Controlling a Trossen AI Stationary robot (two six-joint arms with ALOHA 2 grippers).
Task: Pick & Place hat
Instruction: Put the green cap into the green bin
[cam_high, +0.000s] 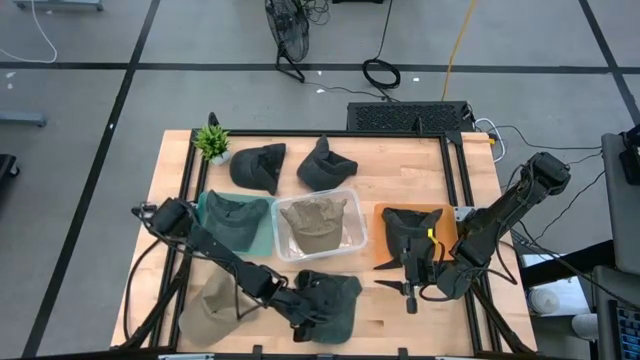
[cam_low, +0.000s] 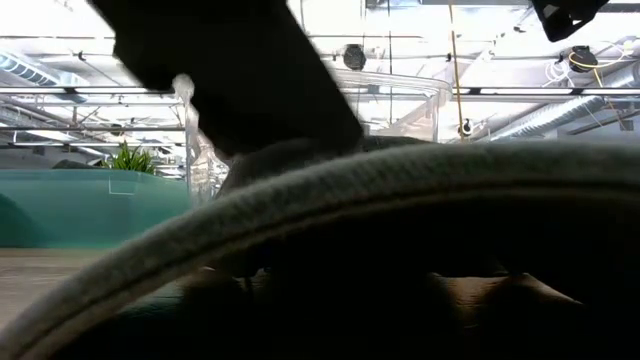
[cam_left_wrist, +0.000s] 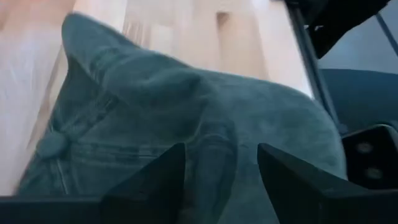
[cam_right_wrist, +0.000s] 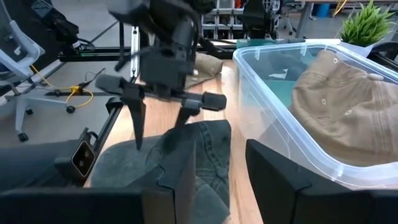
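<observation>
A dark green cap (cam_high: 338, 303) lies crown up near the table's near edge. It fills the left wrist view (cam_left_wrist: 186, 118) and blocks most of the low view (cam_low: 380, 200). My left gripper (cam_high: 303, 315) is open over it, pointing down. Its two fingers stand on either side of a ridge of the crown (cam_left_wrist: 211, 155), as the right wrist view also shows (cam_right_wrist: 158, 137). My right gripper (cam_high: 405, 290) is open and hovers just right of the cap, facing it, near the black cap (cam_high: 410, 232) on the orange mat. My left gripper comes at the dark green cap's crown (cam_right_wrist: 177, 146) from above with its fingers spread. The fingertips (cam_right_wrist: 138, 140) reach down to the cloth, but I cannot tell whether they touch it. The cap lies flat on the table.
A clear bin (cam_high: 355, 240) at mid-table holds a tan cap (cam_high: 315, 222). A teal cap (cam_high: 235, 215) lies to its left and a khaki cap (cam_high: 208, 305) near the near-left corner. Two dark caps (cam_high: 258, 165) (cam_high: 325, 165) and a small plant (cam_high: 212, 142) sit along the far side.
</observation>
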